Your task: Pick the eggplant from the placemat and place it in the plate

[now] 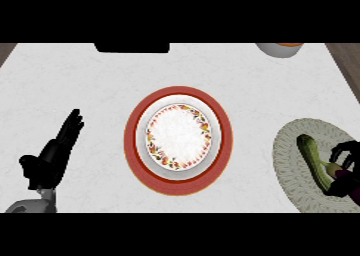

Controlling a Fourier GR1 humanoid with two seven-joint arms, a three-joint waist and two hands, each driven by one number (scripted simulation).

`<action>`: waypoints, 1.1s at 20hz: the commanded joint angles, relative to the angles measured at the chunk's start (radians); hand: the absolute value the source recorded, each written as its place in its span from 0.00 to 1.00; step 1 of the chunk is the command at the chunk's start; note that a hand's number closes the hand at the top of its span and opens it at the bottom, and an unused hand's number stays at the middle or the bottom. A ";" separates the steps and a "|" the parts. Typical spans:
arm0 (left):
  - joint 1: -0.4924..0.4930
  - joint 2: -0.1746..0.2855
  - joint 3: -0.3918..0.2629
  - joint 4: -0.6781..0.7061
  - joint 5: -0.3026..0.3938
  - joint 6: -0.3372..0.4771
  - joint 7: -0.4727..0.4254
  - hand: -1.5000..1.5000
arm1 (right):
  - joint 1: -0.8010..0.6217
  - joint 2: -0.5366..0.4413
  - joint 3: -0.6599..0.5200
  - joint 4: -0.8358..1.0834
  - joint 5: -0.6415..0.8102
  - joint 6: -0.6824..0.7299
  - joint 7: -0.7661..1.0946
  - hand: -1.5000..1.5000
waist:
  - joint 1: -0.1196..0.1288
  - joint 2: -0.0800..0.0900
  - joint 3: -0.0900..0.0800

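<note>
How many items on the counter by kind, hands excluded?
plate: 1, floral rim
placemats: 2, red placemat under the plate, grey-green placemat
eggplant: 1, on the grey-green placemat
cut off at far edge: 2, black object, white and orange vessel
green zucchini-like vegetable: 1, beside the eggplant
total: 7

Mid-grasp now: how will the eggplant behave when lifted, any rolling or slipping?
The eggplant looks long and rounded, so it may roll once set on the plate. Its skin appears smooth, so it could slip. The right hand curls round one end only, so the free end may tip down; it probably stays stiff.
</note>
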 commanded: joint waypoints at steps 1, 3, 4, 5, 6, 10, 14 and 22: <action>0.017 0.002 0.027 0.030 0.006 0.004 -0.019 0.50 | 0.155 0.081 0.052 -0.178 0.029 -0.096 -0.014 1.00 | -0.019 0.008 0.023; -0.003 0.039 0.050 -0.007 0.032 -0.016 0.035 0.50 | 0.258 0.129 0.098 -0.302 0.041 -0.136 -0.024 1.00 | -0.041 -0.001 0.023; 0.037 0.012 0.031 -0.041 0.028 -0.002 0.031 0.50 | 0.319 0.132 0.098 -0.355 0.040 -0.170 -0.060 1.00 | -0.047 -0.006 0.023; 0.028 0.011 0.040 -0.001 0.023 0.000 -0.002 0.50 | 0.358 0.136 0.135 -0.426 0.099 -0.206 -0.043 1.00 | -0.053 -0.003 0.022; -0.004 0.014 0.035 -0.006 0.007 0.017 0.031 0.50 | 0.391 0.144 0.151 -0.476 0.140 -0.245 -0.031 1.00 | -0.057 -0.001 0.022; 0.036 0.009 0.032 -0.032 0.016 -0.001 0.014 0.50 | 0.591 0.130 0.168 -0.710 0.194 -0.340 -0.073 1.00 | -0.036 0.003 0.023; -0.021 0.001 0.024 -0.003 0.000 0.005 0.031 0.50 | 0.723 0.151 0.247 -0.925 0.303 -0.375 -0.041 1.00 | -0.030 0.008 0.023; -0.044 0.015 0.051 0.023 0.013 -0.021 0.023 0.50 | 0.735 0.197 0.319 -1.264 0.470 -0.345 0.062 1.00 | -0.012 0.012 0.023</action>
